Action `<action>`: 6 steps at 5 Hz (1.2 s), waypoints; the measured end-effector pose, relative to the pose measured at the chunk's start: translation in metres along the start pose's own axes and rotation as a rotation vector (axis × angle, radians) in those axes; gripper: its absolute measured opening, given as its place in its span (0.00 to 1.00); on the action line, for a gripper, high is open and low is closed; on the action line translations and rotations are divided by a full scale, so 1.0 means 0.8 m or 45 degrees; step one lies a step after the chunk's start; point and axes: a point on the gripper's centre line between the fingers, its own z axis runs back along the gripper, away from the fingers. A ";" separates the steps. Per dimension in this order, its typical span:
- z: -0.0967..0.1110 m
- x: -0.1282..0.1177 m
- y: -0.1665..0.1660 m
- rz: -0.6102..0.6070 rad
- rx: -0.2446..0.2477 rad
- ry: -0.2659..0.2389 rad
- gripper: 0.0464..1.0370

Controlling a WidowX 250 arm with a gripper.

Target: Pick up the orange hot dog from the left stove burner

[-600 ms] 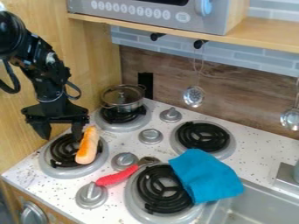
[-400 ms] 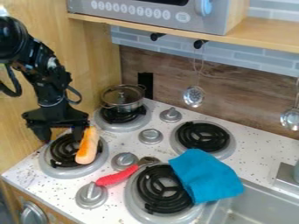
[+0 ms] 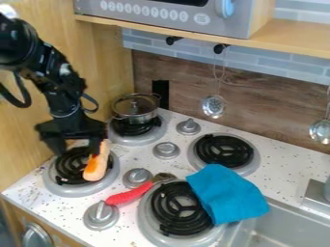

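Near end effector [image 3: 77,149]: sausage [image 3: 96,166] (perhaps), pot [image 3: 137,117]

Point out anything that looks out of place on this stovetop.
The blue cloth lies partly over a burner, where it could scorch. An orange, food-like piece rests on another burner with no pan under it. A red-handled utensil lies loose among the knobs.

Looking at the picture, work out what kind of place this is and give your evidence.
Probably a toy or mock-up kitchen: a stove with coil burners, a lidded pot on one, and a sink alongside.
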 end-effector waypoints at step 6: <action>-0.042 0.024 -0.035 0.026 0.237 -0.038 0.95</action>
